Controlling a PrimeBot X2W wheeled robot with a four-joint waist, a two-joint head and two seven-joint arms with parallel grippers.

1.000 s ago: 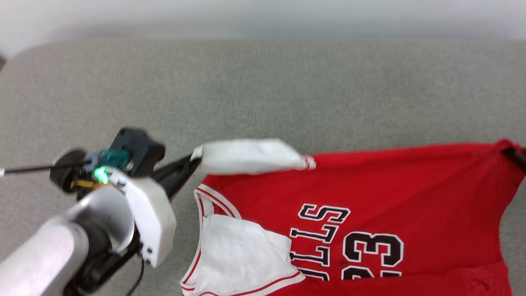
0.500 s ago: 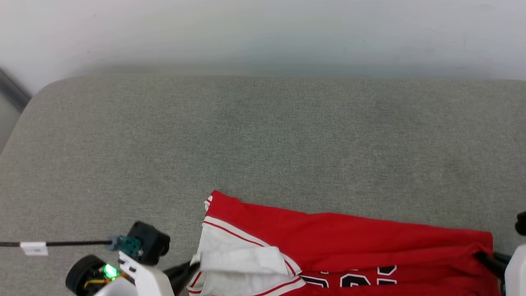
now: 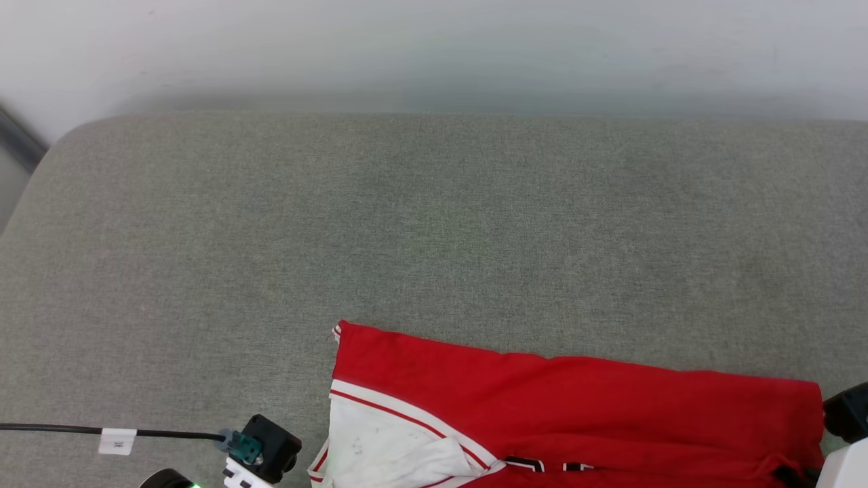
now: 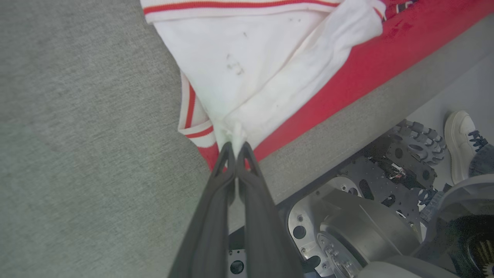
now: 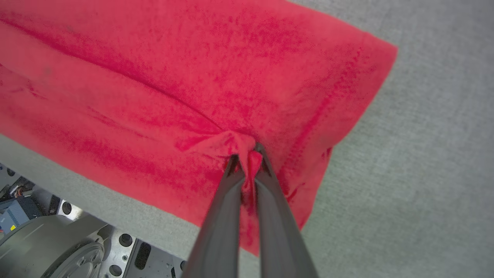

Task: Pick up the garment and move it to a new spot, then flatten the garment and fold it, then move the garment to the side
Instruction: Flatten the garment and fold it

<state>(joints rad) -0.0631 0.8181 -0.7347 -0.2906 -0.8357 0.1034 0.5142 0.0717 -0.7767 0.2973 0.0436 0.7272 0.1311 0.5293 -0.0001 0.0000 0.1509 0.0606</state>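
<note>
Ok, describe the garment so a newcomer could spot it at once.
Start at the wide grey cushion below the pale wall and look to its near edge, right of centre. There lies the garment, a red jersey with a white panel and striped trim. It is the only red thing there, pinched by the left end effector and the right end effector.
</note>
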